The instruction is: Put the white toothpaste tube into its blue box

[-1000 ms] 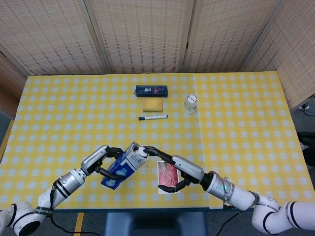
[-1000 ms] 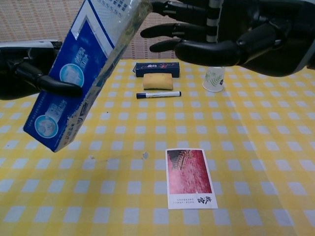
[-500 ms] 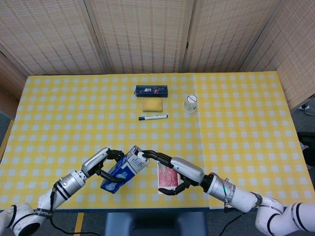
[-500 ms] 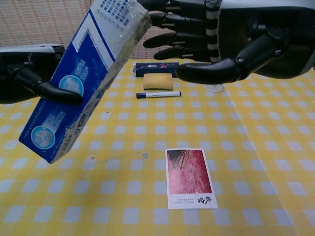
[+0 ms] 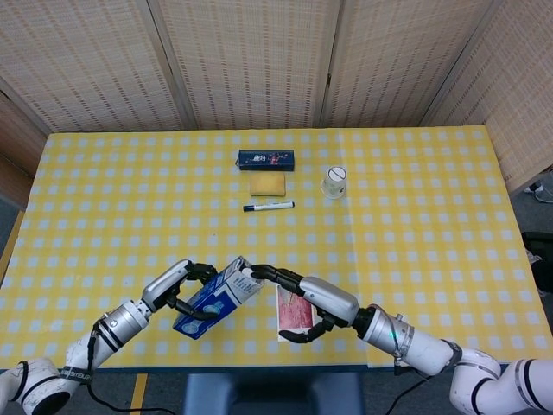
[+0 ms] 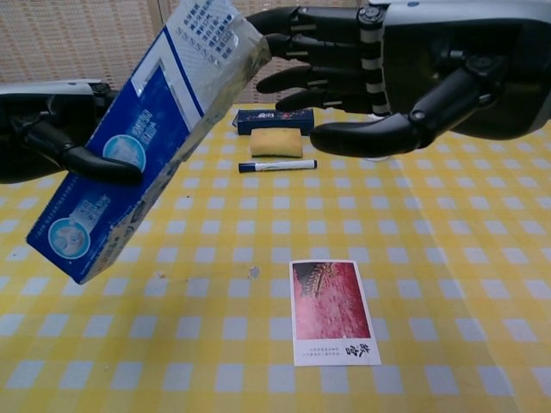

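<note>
Currently the left hand [image 6: 52, 129] grips the blue cardboard toothpaste box [image 6: 142, 142], now tilted lower than a second ago; the right hand [image 6: 387, 69], fingers spread, touches its upper end (white tube's end visible there).

The bench [image 5: 415, 216] wears a yellow-and-white checked cloth. The box [image 6: 142, 146] is deep blue with a white panel, pale round emblems and blue print. Both the left robot hand [image 6: 52, 129] and the right robot hand [image 6: 379, 73] are glossy black. The card [image 6: 333, 311] is white with a mottled red picture. The sponge [image 5: 268, 184] is yellow, the marker [image 5: 269, 206] white with dark ends, the small box [image 5: 266, 158] dark blue.
</note>
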### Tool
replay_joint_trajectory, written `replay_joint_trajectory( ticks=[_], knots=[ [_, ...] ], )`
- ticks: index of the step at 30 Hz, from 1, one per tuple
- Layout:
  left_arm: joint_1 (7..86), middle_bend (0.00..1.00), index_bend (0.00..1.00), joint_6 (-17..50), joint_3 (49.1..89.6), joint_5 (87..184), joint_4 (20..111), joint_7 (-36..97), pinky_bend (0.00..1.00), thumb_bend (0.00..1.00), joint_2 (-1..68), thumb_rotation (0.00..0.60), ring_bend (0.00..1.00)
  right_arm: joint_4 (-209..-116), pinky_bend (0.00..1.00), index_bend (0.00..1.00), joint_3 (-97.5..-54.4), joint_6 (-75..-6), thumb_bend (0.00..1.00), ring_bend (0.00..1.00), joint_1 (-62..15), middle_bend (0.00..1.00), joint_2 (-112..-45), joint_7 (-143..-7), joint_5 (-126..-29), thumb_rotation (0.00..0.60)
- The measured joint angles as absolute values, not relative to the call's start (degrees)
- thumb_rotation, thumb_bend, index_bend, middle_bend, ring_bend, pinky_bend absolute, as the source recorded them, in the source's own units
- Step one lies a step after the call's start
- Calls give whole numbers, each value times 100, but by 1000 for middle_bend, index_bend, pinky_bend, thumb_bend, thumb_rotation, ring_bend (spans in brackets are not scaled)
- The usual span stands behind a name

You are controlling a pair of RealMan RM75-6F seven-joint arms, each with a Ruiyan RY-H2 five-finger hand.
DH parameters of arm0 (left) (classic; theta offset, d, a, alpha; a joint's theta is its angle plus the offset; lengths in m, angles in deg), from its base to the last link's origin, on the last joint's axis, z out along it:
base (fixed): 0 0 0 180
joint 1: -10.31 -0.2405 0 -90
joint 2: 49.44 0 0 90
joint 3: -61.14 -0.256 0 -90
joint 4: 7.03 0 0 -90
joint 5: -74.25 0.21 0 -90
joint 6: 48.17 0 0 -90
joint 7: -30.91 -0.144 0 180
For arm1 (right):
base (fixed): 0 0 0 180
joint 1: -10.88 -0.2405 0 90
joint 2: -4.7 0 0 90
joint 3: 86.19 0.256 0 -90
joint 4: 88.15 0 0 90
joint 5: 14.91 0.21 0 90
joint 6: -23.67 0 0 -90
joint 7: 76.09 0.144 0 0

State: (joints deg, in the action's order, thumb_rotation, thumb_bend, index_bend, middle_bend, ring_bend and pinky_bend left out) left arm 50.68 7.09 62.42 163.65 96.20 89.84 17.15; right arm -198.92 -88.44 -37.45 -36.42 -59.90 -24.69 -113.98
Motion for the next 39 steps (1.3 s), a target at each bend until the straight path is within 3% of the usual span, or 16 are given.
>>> replay_joint_trajectory(
  ticks=[13, 20, 30, 39],
  knots=[
    [4999, 651, 646, 924, 6286, 16452, 9585, 9234, 543, 198, 1641, 600, 588, -20001, 0, 0, -8902, -4680, 378, 0, -3201, 0, -5388, -2225, -11846, 600],
    [4768, 654, 649, 1660, 6342, 16689, 9432, 10011, 545, 197, 1526, 600, 591, -19778, 0, 0, -9015, -5390, 371, 0, -2731, 0, -5100, -2077, -11998, 600],
    [4578, 654, 650, 1955, 6183, 16898, 8510, 10477, 544, 198, 1790, 600, 590, -18405, 0, 0, -9392, -6623, 369, 0, -1389, 0, -5053, -2852, -12055, 600],
    [4425, 654, 650, 2163, 6114, 16871, 7792, 10177, 544, 197, 2184, 600, 590, -17353, 0, 0, -9549, -7079, 370, 0, -543, 0, -5457, -3801, -11880, 600]
  ],
)
